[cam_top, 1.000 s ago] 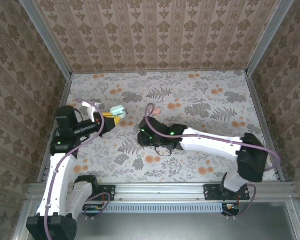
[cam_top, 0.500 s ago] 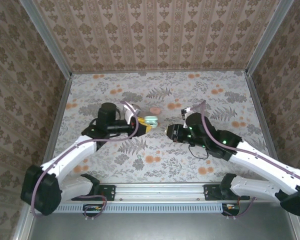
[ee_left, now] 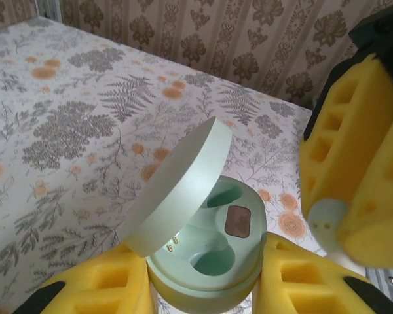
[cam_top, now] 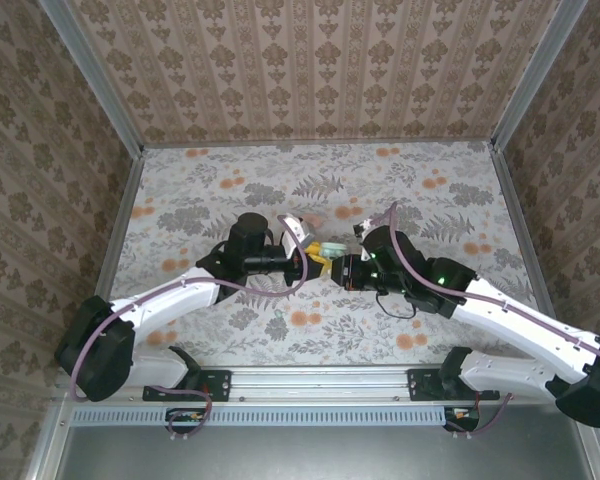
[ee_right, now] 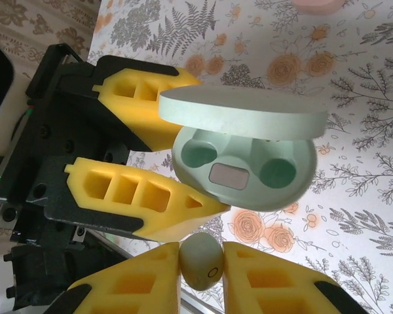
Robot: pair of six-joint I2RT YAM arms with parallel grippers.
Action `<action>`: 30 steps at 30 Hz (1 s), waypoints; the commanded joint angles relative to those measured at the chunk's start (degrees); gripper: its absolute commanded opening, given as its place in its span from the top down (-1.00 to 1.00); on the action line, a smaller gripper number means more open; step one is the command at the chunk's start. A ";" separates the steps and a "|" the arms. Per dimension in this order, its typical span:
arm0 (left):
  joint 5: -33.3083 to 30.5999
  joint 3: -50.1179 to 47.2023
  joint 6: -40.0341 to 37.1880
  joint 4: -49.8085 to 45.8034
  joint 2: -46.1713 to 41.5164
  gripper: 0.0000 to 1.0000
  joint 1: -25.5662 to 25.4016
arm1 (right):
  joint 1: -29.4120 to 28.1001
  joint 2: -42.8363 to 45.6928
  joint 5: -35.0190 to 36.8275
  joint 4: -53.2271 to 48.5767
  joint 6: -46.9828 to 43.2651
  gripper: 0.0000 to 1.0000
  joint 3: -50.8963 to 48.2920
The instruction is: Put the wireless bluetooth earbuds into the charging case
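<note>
A: Charging case (ee_right: 249,171) lying which way?
B: Long axis across the frame in the right wrist view, mouth toward the lens. Lid (ee_right: 242,114) raised, seen nearly edge-on along the upper side. In the top view, mid-frame over the desk (cam_top: 430,200).
A: Make and shape?
B: Smooth mint plastic, oval, pebble-like. Two rounded wells (ee_right: 200,157) inside, either side of a small grey-brown rectangle (ee_right: 224,174).
A: Held how?
B: Clamped at the base from two sides by the left gripper (ee_left: 203,261), with jaws of yellow foam with cut-out cells.
A: And the earbud (ee_right: 200,260)?
B: Pale, smooth, rounded, with a tiny ring mark on the near face. Pinched between the right gripper (ee_right: 200,252) jaws, same yellow foam. Lower centre of the right wrist view, just below the case, not touching it.
A: Around them?
B: Desk printed with grey ferns and orange blooms. Pink rounded piece (ee_right: 314,4) cut off by the upper edge of that view.
</note>
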State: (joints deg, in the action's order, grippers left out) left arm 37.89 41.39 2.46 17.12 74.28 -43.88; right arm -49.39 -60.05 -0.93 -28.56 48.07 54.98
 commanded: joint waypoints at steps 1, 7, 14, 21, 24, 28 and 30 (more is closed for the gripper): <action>-0.70 0.36 -1.48 3.62 0.25 0.73 -0.95 | 0.22 -0.70 -0.81 -0.14 -1.63 0.58 2.85; -3.20 -0.67 -2.18 4.10 -0.35 0.73 -1.56 | 0.92 -2.50 0.53 -1.47 -2.52 0.59 5.84; -4.00 -1.40 -3.11 3.74 -0.37 0.74 -1.63 | 1.96 -2.35 1.18 -3.70 -3.43 0.59 7.51; -4.60 -1.43 -4.29 3.32 -0.54 0.74 -1.65 | 2.34 -1.46 1.63 -4.60 -3.25 0.60 6.84; -4.04 -1.01 -4.98 2.60 -0.54 0.74 -1.64 | 2.46 -1.85 1.76 -4.08 -3.04 0.60 6.12; -3.74 -1.02 -5.54 2.22 -1.13 0.75 -1.58 | 2.54 -3.13 2.91 -3.96 -3.24 0.61 6.08; -3.70 -1.41 -5.71 2.22 -1.55 0.76 -1.63 | 2.60 -3.86 3.26 -3.79 -3.58 0.61 6.26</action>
State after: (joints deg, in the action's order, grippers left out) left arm 33.58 40.45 -1.39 19.40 74.26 -45.04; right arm -47.11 -62.89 0.16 -31.97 45.28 60.82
